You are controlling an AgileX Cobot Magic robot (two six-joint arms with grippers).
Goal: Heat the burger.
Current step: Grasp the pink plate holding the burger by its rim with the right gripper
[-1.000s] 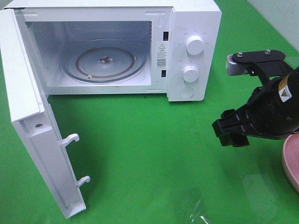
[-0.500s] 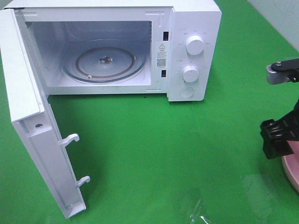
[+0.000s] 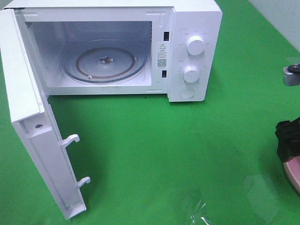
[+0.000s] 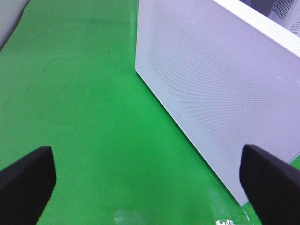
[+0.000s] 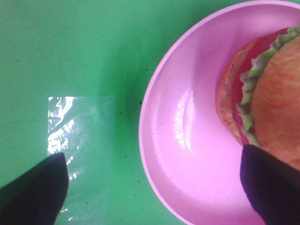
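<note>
A: Right gripper point(image 5: 150, 187) has swung away from the microwave point(image 3: 197, 18), now above the plate point(image 5: 183, 154)!
B: Jaws wide, empty; burger point(image 5: 279, 89) sits on it, ungrabbed. Pickup looks next. Left gripper point(image 4: 147, 183) gapes empty too.

White microwave point(image 3: 194, 28), door point(image 3: 33, 136) swung wide open, glass turntable point(image 3: 105, 63) inside; green cloth point(image 3: 164, 154); pink plate point(image 3: 293, 171) rim beside black right arm point(image 3: 288, 140), right edge.
</note>
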